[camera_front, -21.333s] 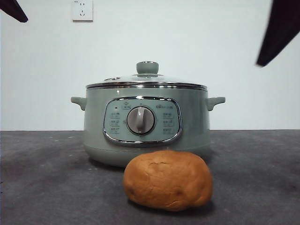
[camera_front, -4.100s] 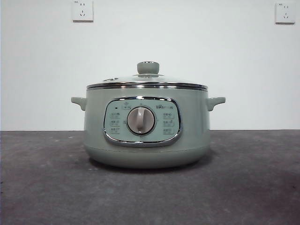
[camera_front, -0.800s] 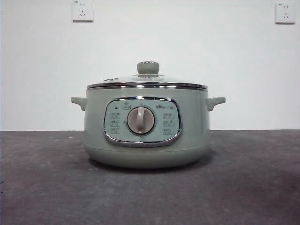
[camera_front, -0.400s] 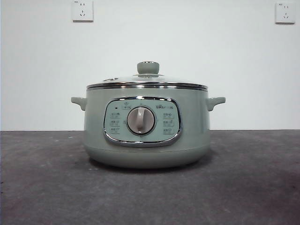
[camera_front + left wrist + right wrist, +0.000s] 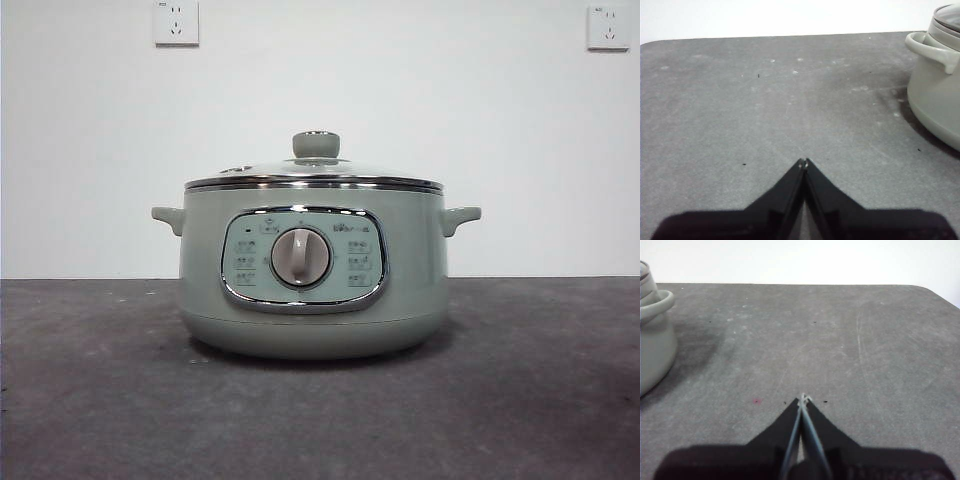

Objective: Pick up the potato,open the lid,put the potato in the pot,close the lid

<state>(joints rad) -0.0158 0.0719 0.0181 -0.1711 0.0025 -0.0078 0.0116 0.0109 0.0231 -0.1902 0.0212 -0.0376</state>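
Note:
The pale green pot (image 5: 313, 275) stands in the middle of the dark table with its dial facing the front view. The glass lid (image 5: 314, 173) with its green knob (image 5: 315, 144) sits shut on the pot. The potato is out of view. My left gripper (image 5: 804, 162) is shut and empty above bare table, with the pot (image 5: 937, 90) off to one side. My right gripper (image 5: 803, 399) is shut and empty above bare table, with the pot's handle (image 5: 657, 302) at the picture's edge. Neither arm shows in the front view.
The grey table (image 5: 100, 400) runs to a white wall with two sockets (image 5: 175, 22) (image 5: 608, 27). A small red speck (image 5: 757, 401) lies on the table near my right gripper.
The potato that lay in front of the pot 20 seconds ago is gone from view, and both arm tips have left the front view. Nothing has changed over the last five seconds.

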